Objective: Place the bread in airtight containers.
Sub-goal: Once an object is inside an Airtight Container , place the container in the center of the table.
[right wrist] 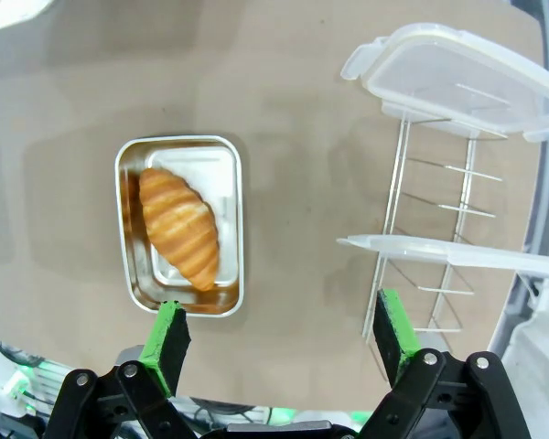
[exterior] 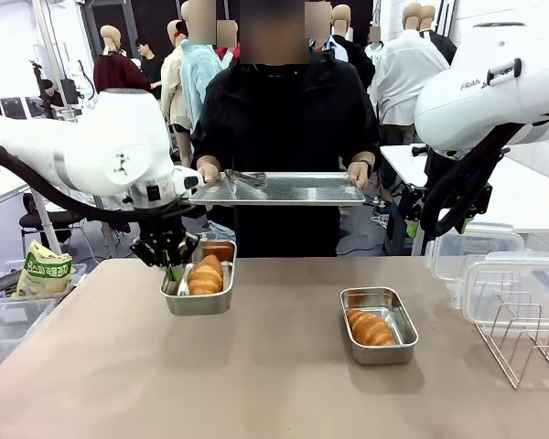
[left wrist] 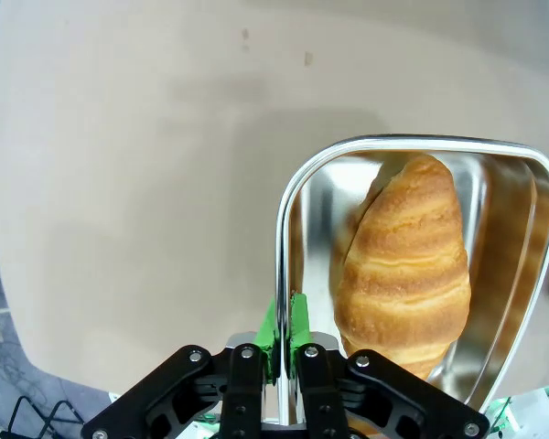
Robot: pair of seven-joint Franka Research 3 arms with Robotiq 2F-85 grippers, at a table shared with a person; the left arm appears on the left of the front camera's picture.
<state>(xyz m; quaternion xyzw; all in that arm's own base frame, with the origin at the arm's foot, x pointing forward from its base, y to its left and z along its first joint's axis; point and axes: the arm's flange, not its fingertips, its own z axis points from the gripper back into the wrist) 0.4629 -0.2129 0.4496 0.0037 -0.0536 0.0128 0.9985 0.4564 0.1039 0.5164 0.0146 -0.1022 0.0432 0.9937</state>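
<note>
Bread lies in both steel pans. We see the first croissant (exterior: pixel 206 275), golden-brown, ridged and oblong, in the left pan (exterior: pixel 199 309). In the left wrist view it (left wrist: pixel 403 265) leans along the pan (left wrist: pixel 512 238), one end up against a short wall, and the shiny sides mirror it. The left gripper (exterior: pixel 173 270) is pinched tight on this pan's rim, with its green pads (left wrist: pixel 271 334) clamping the thin steel edge between them.

The second croissant (exterior: pixel 371 327) lies slantwise in the right pan (exterior: pixel 384 356), which stands on the table (exterior: pixel 274 393) well apart from the first. From above it (right wrist: pixel 178 229) covers much of the pan's floor (right wrist: pixel 215 178). The right gripper (right wrist: pixel 279 320) hangs to the right of that pan with its fingers spread wide and nothing between them.

Neither pan has a cover on. Clear lids (exterior: pixel 512 288) rest on a wire rack (exterior: pixel 522 352) at the table's right. Across the table a person holds a perforated tray (exterior: pixel 293 192) level in both hands, with tongs (exterior: pixel 247 178) lying on it.
</note>
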